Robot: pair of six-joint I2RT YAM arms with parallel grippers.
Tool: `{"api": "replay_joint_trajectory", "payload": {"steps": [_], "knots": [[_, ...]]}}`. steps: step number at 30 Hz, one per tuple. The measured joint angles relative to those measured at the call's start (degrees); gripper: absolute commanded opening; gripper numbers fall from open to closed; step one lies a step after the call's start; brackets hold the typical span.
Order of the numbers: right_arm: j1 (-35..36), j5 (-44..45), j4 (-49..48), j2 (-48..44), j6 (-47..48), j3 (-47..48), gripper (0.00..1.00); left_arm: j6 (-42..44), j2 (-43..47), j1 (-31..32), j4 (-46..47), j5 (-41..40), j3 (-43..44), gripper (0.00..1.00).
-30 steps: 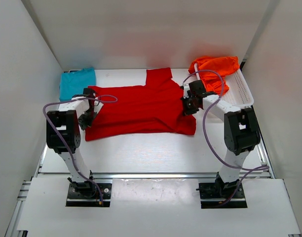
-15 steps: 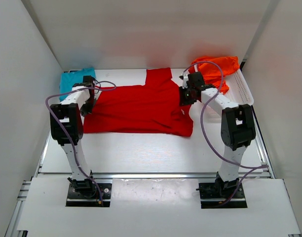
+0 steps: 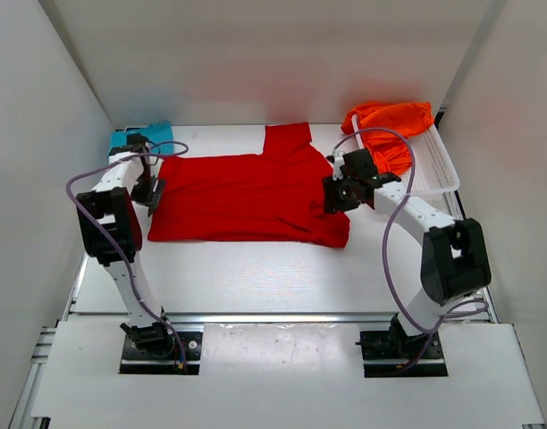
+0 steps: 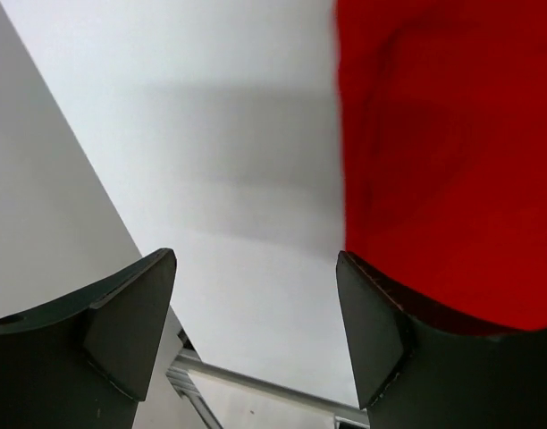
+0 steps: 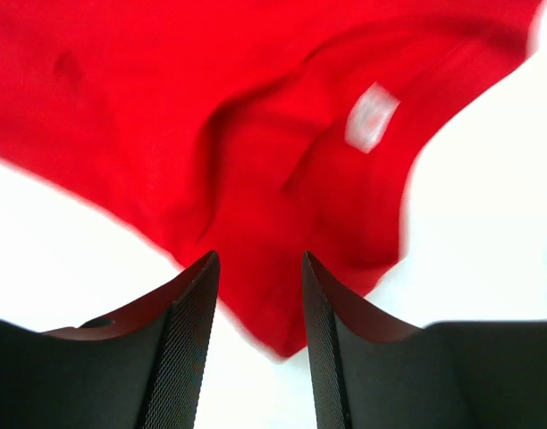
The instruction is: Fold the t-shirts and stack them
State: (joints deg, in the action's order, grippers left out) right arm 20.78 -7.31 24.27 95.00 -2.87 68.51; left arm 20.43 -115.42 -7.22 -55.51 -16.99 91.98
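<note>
Both arms are hovering at the spread red t-shirt [image 3: 247,197], left end effector [image 4: 256,268] and right end effector [image 5: 259,259] gaping empty, so folding is probably starting, needing firm edge grips.

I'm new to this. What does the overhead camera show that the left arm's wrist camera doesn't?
Only overhead: the teal t-shirt at the back left, the orange t-shirt over the white basket, and the right end effector. Only the left wrist: a close view of the left end effector, its fingers wide apart, nothing between them. Both: the red t-shirt spread on the white table.
</note>
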Motion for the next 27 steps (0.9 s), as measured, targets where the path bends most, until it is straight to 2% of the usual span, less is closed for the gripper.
{"api": "replay_joint_trajectory", "payload": {"steps": [4, 8, 14, 16, 18, 19, 20, 21, 23, 27], "knots": [[1.05, -1.29, 0.2, -3.5, -1.97, -5.9, 0.5, 0.11, 5.07, -2.86, -0.87, 2.03, -8.13, 0.84], [-0.37, -1.92, 0.72, -2.97, -3.91, -10.23, 0.51, 0.09, 8.31, -1.55, -1.68, 4.81, -15.13, 0.83], [-1.7, -4.33, -0.09, -1.66, -6.43, -12.83, 0.52, -0.96, 7.32, -0.72, -0.59, 8.68, -15.5, 0.82], [-1.66, -5.18, -0.57, -1.62, -7.13, -14.03, 0.48, -1.55, 5.88, -0.9, -0.33, 9.86, -13.99, 0.76], [-1.66, -5.99, -0.9, -1.51, -7.74, -15.04, 0.31, -2.1, 4.37, -0.85, 0.66, 10.1, -13.11, 0.59], [-1.77, -6.29, -1.14, -1.31, -7.87, -15.39, 0.25, -2.43, 3.8, -0.68, 1.01, 10.21, -13.07, 0.54], [-2.03, -6.71, -1.7, -1.11, -8.48, -15.8, 0.16, -2.4, 3.23, -0.46, 1.07, 10.25, -13.07, 0.41], [-2.4, -7.06, -1.9, -0.79, -8.83, -16.06, 0.1, -2.54, 2.71, -0.24, 1.07, 10.54, -13.07, 0.22], [-3.54, -8.0, -2.29, -0.28, -9.73, -16.55, 0.02, -2.62, 1.92, 0.11, 0.94, 11.47, -13.07, 0.03], [-6.27, -9.66, -2.69, -0.09, -10.97, -17.2, 0.0, -1.79, 1.73, 0.57, 0.15, 12.39, -13.14, 0.0]]}}
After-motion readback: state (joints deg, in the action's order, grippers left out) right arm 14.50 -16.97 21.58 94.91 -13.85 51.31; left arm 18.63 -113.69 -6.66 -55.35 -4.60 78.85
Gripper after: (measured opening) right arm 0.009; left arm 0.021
